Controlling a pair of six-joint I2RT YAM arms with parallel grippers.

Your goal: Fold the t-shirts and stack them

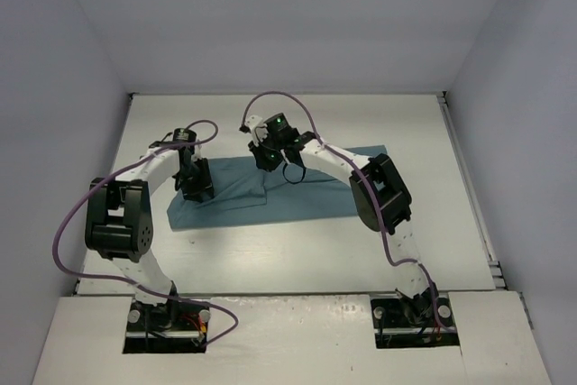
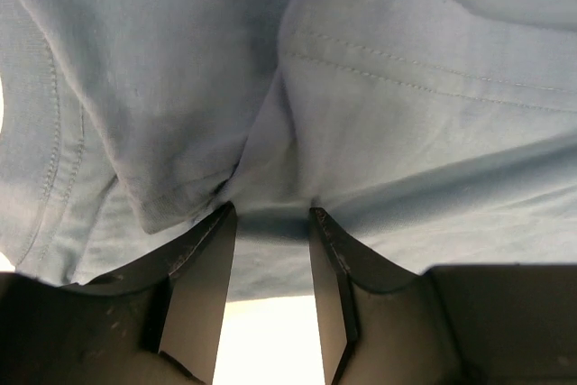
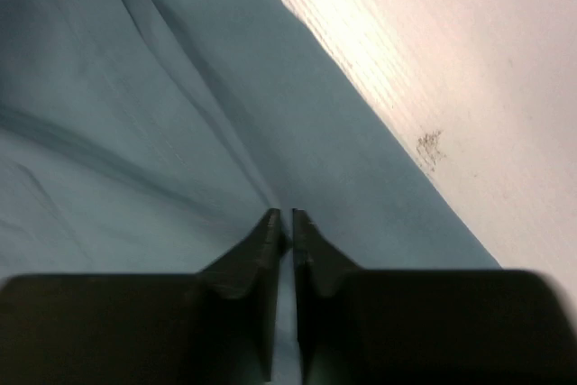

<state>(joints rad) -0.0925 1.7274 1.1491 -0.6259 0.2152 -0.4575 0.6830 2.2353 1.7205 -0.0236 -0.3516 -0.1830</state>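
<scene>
The teal t-shirt point(image 1: 306, 194) lies across the middle of the white table point(image 1: 297, 254), partly folded. My left gripper point(image 1: 195, 188) is down at the shirt's left end. In the left wrist view the gripper point(image 2: 270, 214) is open, its tips against the cloth point(image 2: 406, 87), with the shirt's edge lying between the fingers point(image 2: 206, 277). My right gripper point(image 1: 268, 161) is at the shirt's far edge near the middle. In the right wrist view the gripper point(image 3: 283, 218) is shut on a thin ridge of the shirt point(image 3: 135, 87), with creases running up to its tips.
White walls enclose the table on three sides. Purple cables loop over both arms. Bare table point(image 3: 451, 60) shows right of the shirt's edge in the right wrist view, with a small dark scuff point(image 3: 431, 146).
</scene>
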